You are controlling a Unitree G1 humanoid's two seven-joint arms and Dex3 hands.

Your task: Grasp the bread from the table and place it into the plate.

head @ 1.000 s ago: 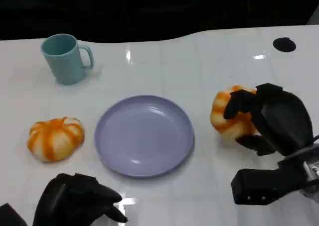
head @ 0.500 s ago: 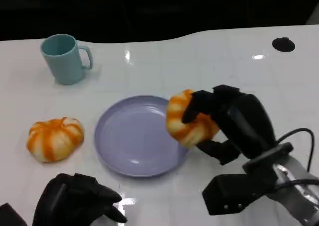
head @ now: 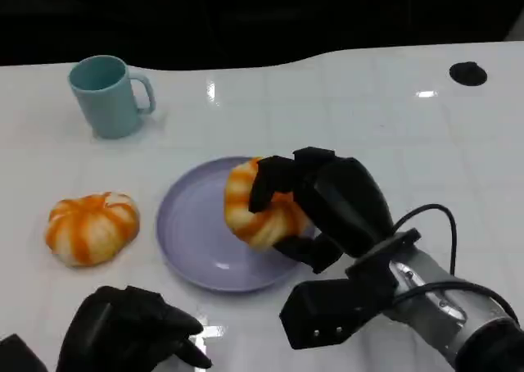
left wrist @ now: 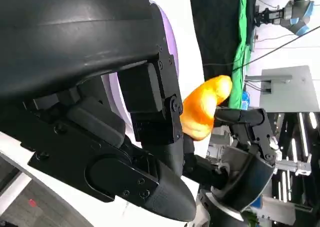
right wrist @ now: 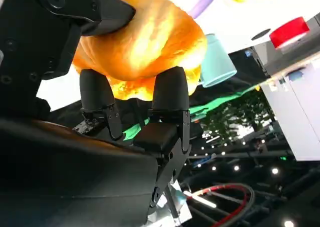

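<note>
Head view: my right hand (head: 327,204) is carrying the bread (head: 260,204), clasped in its fingers, in from the table's right side over the plate (head: 184,224); release comes next. Right wrist view: fingers (right wrist: 170,94) are wrapping the bread. My left hand (head: 131,331) is resting curled, holding nothing.

No readable text, labels or signs anywhere

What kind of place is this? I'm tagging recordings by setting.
Probably a robotics lab or demo hall, not a kitchen. The white table holds staged props: a purple plate, a teal mug and bread held by the right hand. The wrist views show a green curtain and ceiling lights.
</note>
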